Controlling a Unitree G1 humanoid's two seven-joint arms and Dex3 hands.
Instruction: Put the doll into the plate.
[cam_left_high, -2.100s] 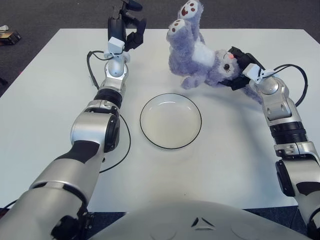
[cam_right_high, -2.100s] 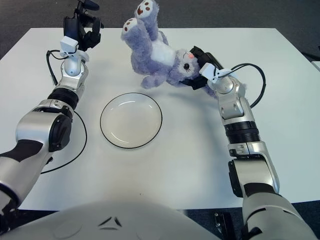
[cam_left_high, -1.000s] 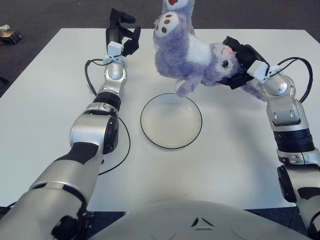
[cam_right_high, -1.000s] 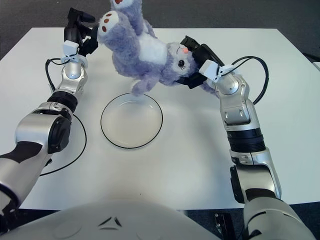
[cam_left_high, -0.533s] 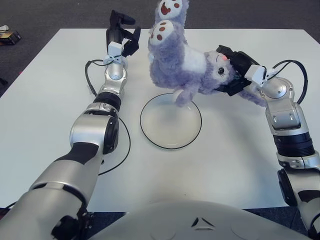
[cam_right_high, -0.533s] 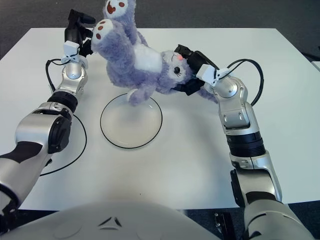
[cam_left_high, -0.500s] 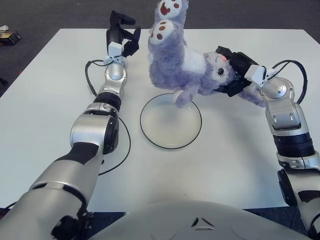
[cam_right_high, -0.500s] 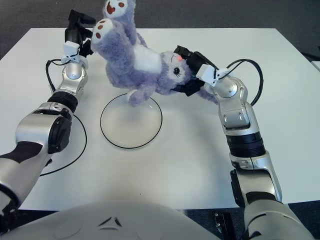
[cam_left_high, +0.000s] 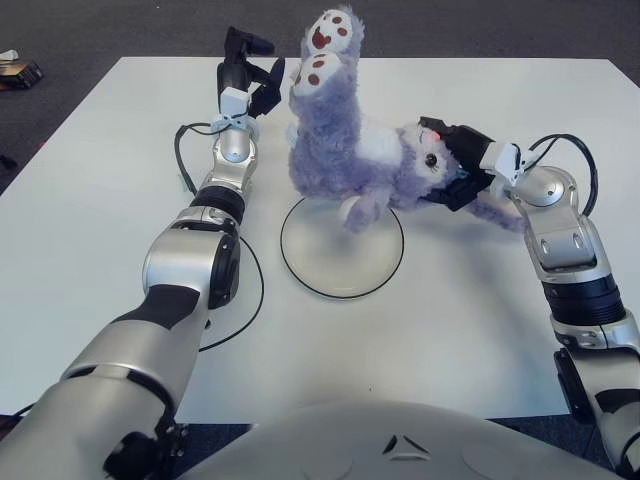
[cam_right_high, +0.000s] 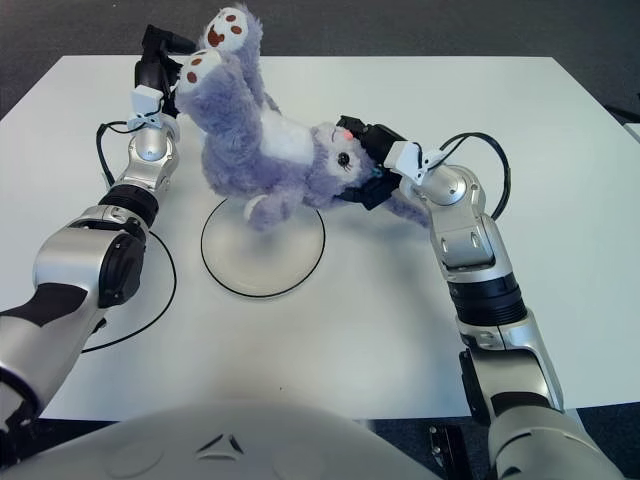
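A purple plush doll (cam_left_high: 345, 150) with a white belly is held sideways, feet pointing up, over the far half of the plate. My right hand (cam_left_high: 462, 170) is shut on the doll's head, just right of the plate. One of the doll's paws dangles low over the plate's far part. The plate (cam_left_high: 341, 262) is white with a dark rim and lies at the middle of the table. My left hand (cam_left_high: 246, 70) shows raised at the far left, beside the doll's feet, fingers curled and holding nothing.
A black cable (cam_left_high: 245, 300) loops on the white table (cam_left_high: 90, 200) left of the plate, by my left arm. Dark floor surrounds the table, with a small object (cam_left_high: 15, 70) on it at the far left.
My right hand has carried the doll leftward at the same height, from above the table's far side to over the plate. The left hand has stayed about where it was.
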